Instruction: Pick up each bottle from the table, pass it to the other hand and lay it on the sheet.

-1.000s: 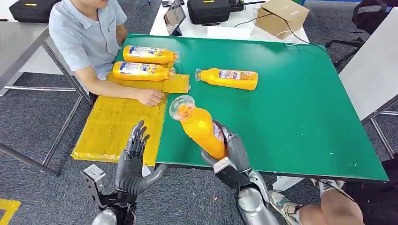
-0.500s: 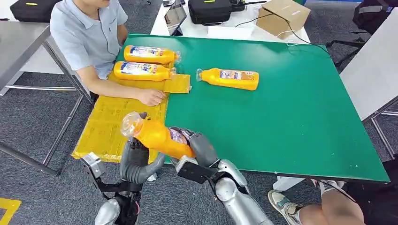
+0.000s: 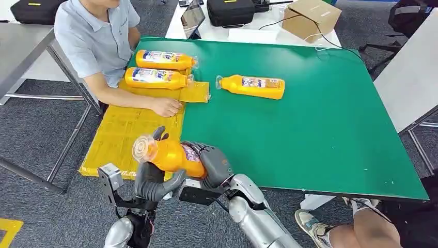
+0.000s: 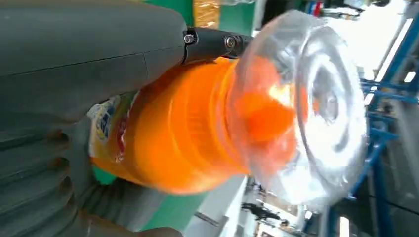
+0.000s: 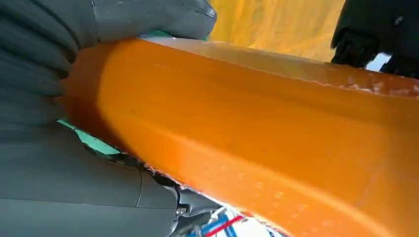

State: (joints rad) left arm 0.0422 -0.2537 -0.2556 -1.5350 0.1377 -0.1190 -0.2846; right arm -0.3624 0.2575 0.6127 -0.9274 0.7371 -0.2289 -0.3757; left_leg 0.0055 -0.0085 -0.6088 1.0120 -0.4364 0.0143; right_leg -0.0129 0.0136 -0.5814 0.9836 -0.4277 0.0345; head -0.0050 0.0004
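**Handover point: bottle spans both hands**

Right hand (image 3: 213, 163) has its fingers wrapped around the label end of the orange bottle (image 3: 170, 154), firm hold. Bottle is off the surface, at the near-left corner of the green surface (image 3: 320, 129), just off the near edge of the yellow sheet (image 3: 121, 135). Long axis roughly level, clear cap end pointing toward the robot's left.

Left hand (image 3: 154, 178) sits directly under and behind that free end. Left wrist view shows the bottle (image 4: 197, 133) up close, but I can't tell whether the left hand is gripping it yet.

Key relation: free end lies in the left hand, sheet just beyond. Next, I'd guess, right hand lets go once the left grip is secure.

Two bottles (image 3: 155, 77) already on the sheet, one (image 3: 253, 86) left on the surface. A person's hand (image 3: 165, 107) rests on the sheet.
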